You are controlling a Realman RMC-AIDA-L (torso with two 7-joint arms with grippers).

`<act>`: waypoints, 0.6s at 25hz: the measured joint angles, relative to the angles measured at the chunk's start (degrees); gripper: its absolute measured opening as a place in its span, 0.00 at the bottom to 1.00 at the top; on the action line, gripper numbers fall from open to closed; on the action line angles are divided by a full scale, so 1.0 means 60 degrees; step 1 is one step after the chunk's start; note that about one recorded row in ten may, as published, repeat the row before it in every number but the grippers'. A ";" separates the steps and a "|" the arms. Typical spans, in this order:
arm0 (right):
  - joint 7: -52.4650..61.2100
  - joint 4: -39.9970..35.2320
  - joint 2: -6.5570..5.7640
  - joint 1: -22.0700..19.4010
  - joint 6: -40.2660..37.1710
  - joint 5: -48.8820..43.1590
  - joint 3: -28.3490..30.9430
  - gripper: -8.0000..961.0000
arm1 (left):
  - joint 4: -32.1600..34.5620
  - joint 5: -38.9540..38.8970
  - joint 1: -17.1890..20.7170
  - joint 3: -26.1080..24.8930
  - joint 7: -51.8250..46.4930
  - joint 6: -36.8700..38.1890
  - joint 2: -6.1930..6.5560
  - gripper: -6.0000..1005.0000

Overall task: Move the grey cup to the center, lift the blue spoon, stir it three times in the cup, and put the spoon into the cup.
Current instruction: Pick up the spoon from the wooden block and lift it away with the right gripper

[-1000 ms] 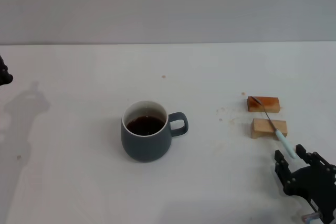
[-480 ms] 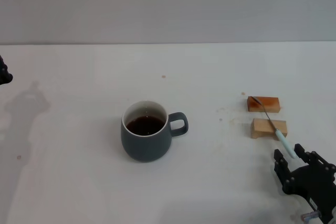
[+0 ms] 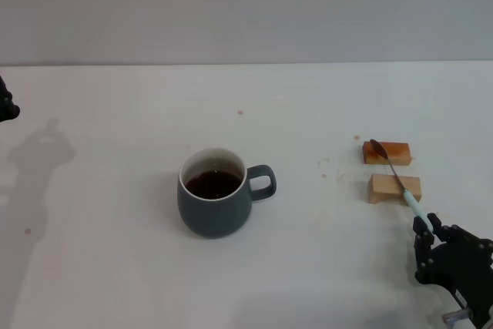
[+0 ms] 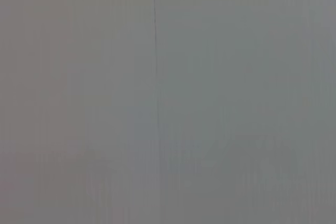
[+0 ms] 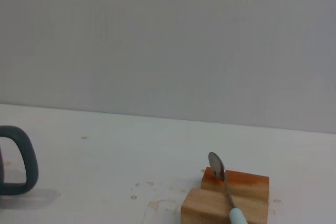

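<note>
The grey cup stands mid-table, holding dark liquid, its handle pointing right. The blue spoon lies across two wooden blocks at the right, its metal bowl tipped up slightly over the far block. Its pale handle runs toward my right gripper, which sits at the table's near right, closing on the handle's end. My left gripper shows only as a dark sliver at the far left edge, away from everything.
A reddish wooden block and a paler one support the spoon. Small brown specks mark the white table left of the blocks. A grey wall stands behind.
The right gripper's fingers, wide apart a second ago, are drawing together around the spoon handle's end. The spoon bowl has tipped up a little. The cup has not moved.
</note>
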 joint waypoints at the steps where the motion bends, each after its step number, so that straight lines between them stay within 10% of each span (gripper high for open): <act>1: -0.0001 0.0003 0.0000 0.0004 -0.0001 0.0000 0.0000 0.23 | 0.0000 0.0000 0.0000 0.0000 0.0000 0.0000 0.0000 0.00; 15: -0.0010 -0.0092 0.0009 0.0164 0.0049 0.0001 0.0102 0.13 | -0.0090 0.0000 0.0022 -0.0012 0.0013 -0.0117 -0.0012 0.00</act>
